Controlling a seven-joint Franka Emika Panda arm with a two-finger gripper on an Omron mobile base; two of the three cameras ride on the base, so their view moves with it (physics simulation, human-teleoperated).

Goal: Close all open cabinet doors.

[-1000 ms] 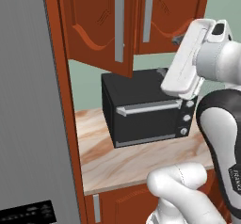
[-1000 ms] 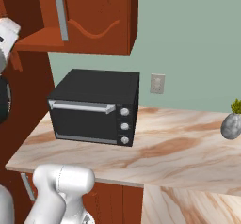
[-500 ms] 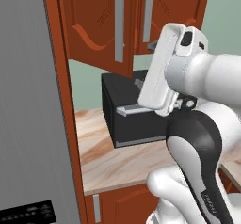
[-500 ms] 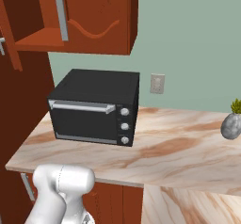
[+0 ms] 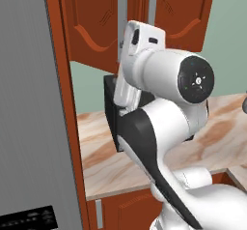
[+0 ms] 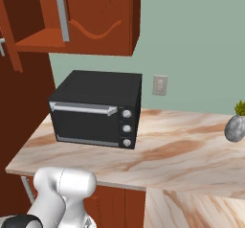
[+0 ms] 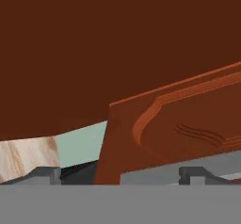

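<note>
Closing in on the cabinet doors (image 5: 91, 26) hanging above the counter's (image 6: 191, 160) left end, over the black toaster oven (image 6: 95, 109). Left one apparently swung open. Jaws spread wide, holding nothing. Next: press against the panel face (image 7: 188, 129) and push shut.

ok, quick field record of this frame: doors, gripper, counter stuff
cabinet doors: two seen from the left base, left one swung open
door, right base view: one open, shelf edge showing beside it
gripper: open, a door panel right ahead
arm: raised in front of the oven
oven: black, on the counter under the cabinets
plant: at the counter's right end
</note>
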